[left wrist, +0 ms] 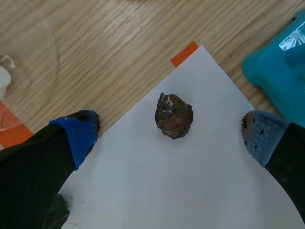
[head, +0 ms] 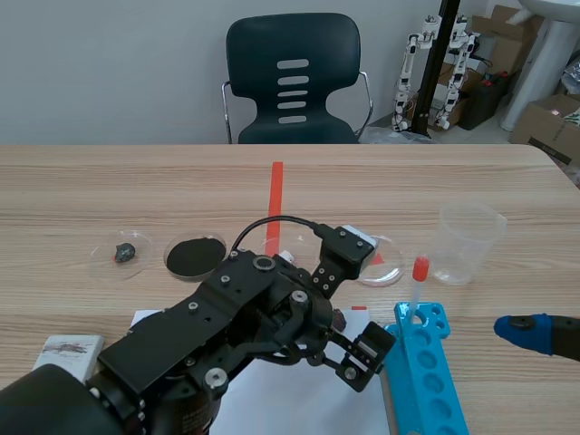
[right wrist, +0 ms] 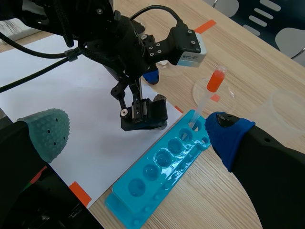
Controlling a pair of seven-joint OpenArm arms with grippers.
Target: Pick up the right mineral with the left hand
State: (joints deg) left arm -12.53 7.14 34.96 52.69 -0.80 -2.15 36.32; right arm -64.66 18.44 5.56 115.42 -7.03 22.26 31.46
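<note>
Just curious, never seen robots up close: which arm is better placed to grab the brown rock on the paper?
Left. The left gripper hangs open over the mineral, a finger on each side; the right gripper is off by the blue rack.

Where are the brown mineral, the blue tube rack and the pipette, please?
brown mineral [left wrist: 174, 116], left wrist view, its centre.
blue tube rack [right wrist: 159, 164], right wrist view, top face.
pipette [right wrist: 217, 79], right wrist view, orange bulb.

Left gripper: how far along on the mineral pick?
Approach looks done: the left gripper hangs open, its fingers either side of the brown mineral. Nothing is gripped yet; the mineral lies untouched on the white paper. Left to do: close and lift.
</note>
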